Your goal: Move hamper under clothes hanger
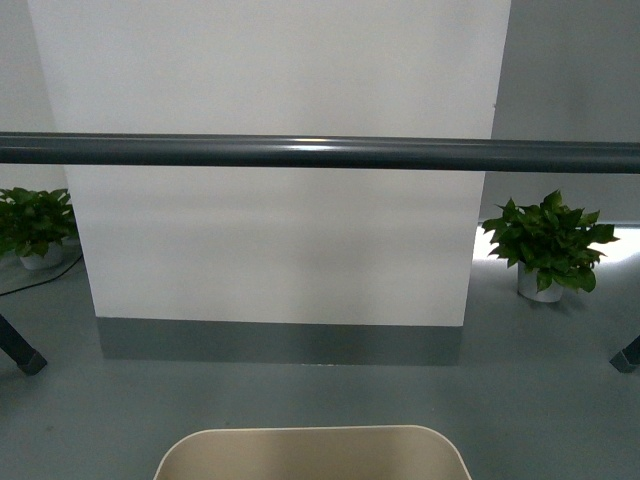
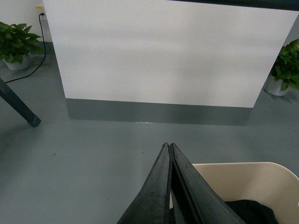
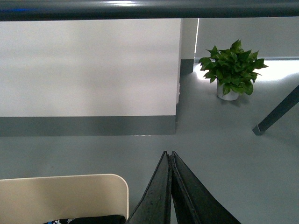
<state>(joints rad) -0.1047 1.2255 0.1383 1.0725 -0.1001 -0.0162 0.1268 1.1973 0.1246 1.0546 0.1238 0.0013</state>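
**Hamper close to the rack, not under the bar yet**

Largest first: white wall panel [image 1: 270, 200] with a grey skirting strip fills the background; grey floor [image 1: 530, 400] in front of it.

Dark grey metal clothes hanger [image 1: 320, 153]: its long round bar runs across the full front view, with the feet of its splayed legs at the far left and far right on the floor. Bar ends and most of each leg are cut off.

Beige plastic hamper with rounded corners [image 1: 312, 452] sits at the bottom edge of the front view, centred between the legs, on the robot's side of the bar. Only its far rim shows. Something dark lies inside it in both wrist views; can't tell what.

Judgement: lateral alignment looks about right, hamper looks short of the bar line. What's left is a forward push. True gap under the bar is hard to judge from these angles.

Left gripper [image 2: 168, 147]: jaws pressed together, tips over the hamper's rim area, holding nothing visible. Right gripper [image 3: 168, 155]: jaws also pressed together, just beside the hamper's corner, empty. Whether either touches the hamper is hidden.

Smallest: two green potted plants [image 1: 548, 245], one each side, well clear of the path.
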